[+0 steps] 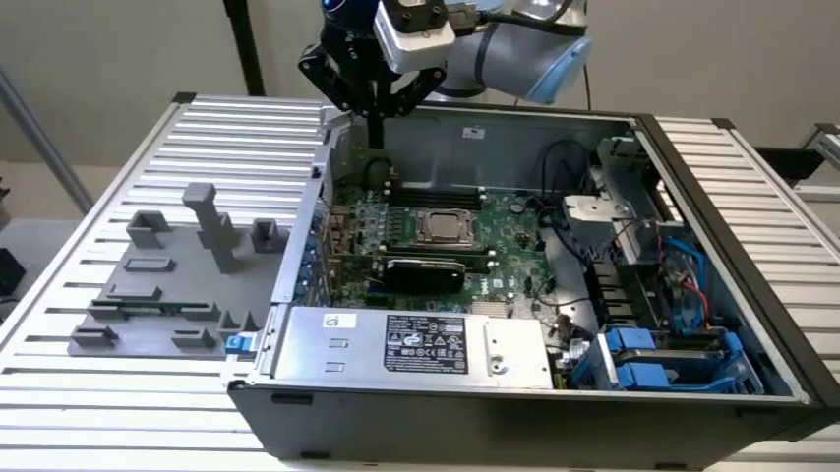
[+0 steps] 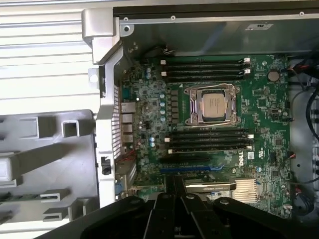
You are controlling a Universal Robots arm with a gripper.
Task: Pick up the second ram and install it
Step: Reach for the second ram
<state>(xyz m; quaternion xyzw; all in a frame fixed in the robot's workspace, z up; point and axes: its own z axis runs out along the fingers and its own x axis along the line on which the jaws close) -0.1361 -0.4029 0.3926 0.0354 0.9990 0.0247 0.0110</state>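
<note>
In the exterior view my gripper point(image 1: 376, 110) hangs over the far left corner of the open computer case point(image 1: 525, 413), well above the motherboard point(image 1: 506, 221). It is shut on nothing, its thin dark fingers pointing straight down. The wrist view looks down on the board, with my gripper point(image 2: 174, 205) closed and empty. Long black memory slots point(image 2: 204, 70) lie on one side of the processor socket point(image 2: 212, 104), and more slots point(image 2: 209, 140) lie on the other side.
A grey plastic tray point(image 1: 171, 285) with upright blocks sits on the slatted table at the exterior view's left, beside the case. A metal power supply point(image 1: 407, 339) fills the case's front. Cables and blue drive bays point(image 1: 656, 359) crowd its right side.
</note>
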